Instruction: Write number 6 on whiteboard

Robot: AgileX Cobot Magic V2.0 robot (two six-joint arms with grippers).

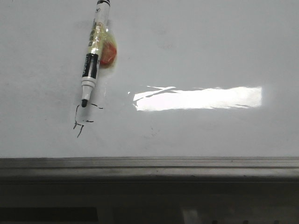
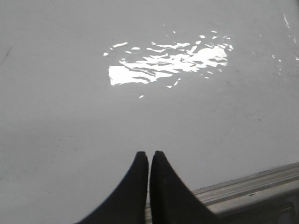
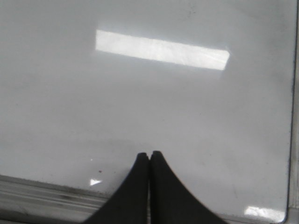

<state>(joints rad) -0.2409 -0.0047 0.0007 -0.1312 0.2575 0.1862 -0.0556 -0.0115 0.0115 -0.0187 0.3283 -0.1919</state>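
Lying on the whiteboard [image 1: 196,51] at the far left, you see a marker [image 1: 93,49] with its tip at some thin broken black strokes [image 1: 83,119] — both the left gripper [image 2: 149,155] and the right gripper [image 3: 149,155] are closed, holding nothing.
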